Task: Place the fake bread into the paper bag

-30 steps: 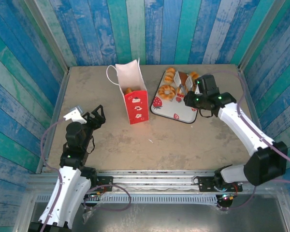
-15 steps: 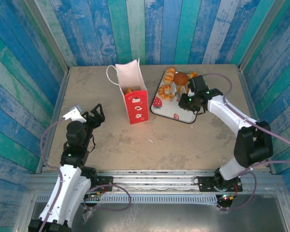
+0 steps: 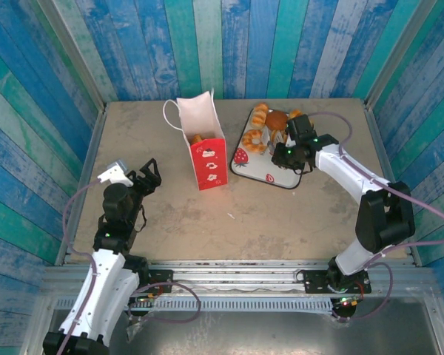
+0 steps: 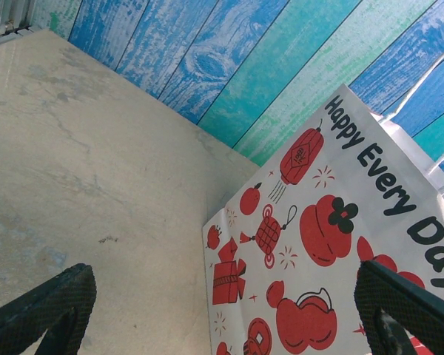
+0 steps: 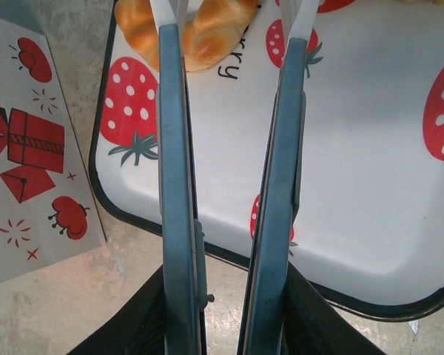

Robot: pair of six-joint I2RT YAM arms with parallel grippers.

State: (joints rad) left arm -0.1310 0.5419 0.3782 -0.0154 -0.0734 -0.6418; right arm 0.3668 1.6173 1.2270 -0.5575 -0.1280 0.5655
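The paper bag (image 3: 205, 144) stands upright at mid-table with its mouth open and one piece of fake bread (image 3: 197, 138) inside. More fake bread sits at the far end of the strawberry-print tray (image 3: 270, 171): a croissant (image 3: 260, 113), a brown bun (image 3: 277, 120) and a golden piece (image 3: 253, 138). My right gripper (image 3: 280, 139) hangs low over the tray beside them. In the right wrist view its jaws (image 5: 233, 15) stand narrowly apart, and a golden pastry (image 5: 207, 33) lies under the left fingertip and in the gap. My left gripper (image 4: 222, 318) is wide open, facing the printed side of the bag (image 4: 333, 244).
Blue plank walls close the table on three sides. The bag's cord handle (image 3: 170, 115) loops out to the left. The tray's black rim (image 5: 133, 218) lies close to the bag's side (image 5: 29, 163). Bare tabletop (image 3: 281, 214) stretches in front of the bag and tray.
My right gripper has come down lower over the tray, and its jaws have narrowed a little. The left arm has barely moved.
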